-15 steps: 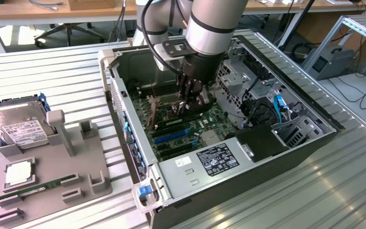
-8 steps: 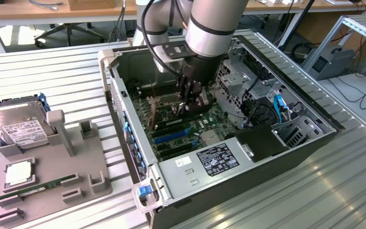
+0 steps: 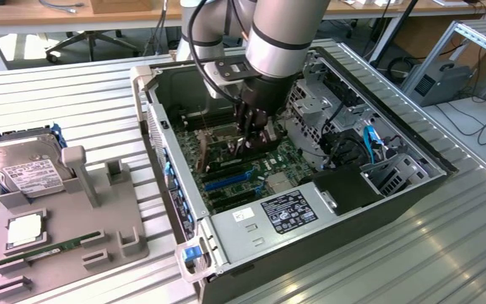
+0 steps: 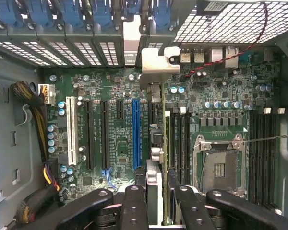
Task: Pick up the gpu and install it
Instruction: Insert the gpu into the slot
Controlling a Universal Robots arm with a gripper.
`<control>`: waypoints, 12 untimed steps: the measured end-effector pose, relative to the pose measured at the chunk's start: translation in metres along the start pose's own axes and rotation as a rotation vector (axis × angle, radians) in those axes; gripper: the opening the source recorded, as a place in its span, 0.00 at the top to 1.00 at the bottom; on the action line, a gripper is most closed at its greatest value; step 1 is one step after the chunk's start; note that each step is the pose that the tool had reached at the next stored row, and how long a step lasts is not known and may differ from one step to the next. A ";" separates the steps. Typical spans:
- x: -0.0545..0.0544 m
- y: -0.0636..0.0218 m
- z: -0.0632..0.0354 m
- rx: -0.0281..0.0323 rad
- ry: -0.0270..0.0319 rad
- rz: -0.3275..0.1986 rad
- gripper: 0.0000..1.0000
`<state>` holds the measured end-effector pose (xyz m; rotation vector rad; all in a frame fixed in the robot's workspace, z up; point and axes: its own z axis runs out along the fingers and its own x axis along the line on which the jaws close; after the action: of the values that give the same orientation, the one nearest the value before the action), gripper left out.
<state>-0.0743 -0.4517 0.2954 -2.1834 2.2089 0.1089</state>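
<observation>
The gpu, a flat card with green circuit board and silver metal bracket, held edge-on inside the open black computer case.
The black fingers of the gripper are closed on the card's faces, holding it upright over the green motherboard, just beside the long blue expansion slot; whether its edge has entered any slot cannot be told. Beyond, the bracket stands near the perforated rear wall. Likely hazards: a card tilted in the grip would jam at the slot; the bracket could catch on the rear frame; a sideways slip could strike the bare processor socket nearby. The sticker on the silver power supply and the white label on the hard drive, out on the slatted metal desk, are too small to read.
</observation>
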 end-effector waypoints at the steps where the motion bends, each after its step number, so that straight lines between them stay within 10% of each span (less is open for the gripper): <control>1: 0.000 0.0000 0.0004 0.0000 0.0000 0.000 0.73; 12: 0.000 0.0003 0.0054 -0.0001 0.0001 0.000 0.73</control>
<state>-0.0747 -0.4517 0.2900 -2.1835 2.2090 0.1088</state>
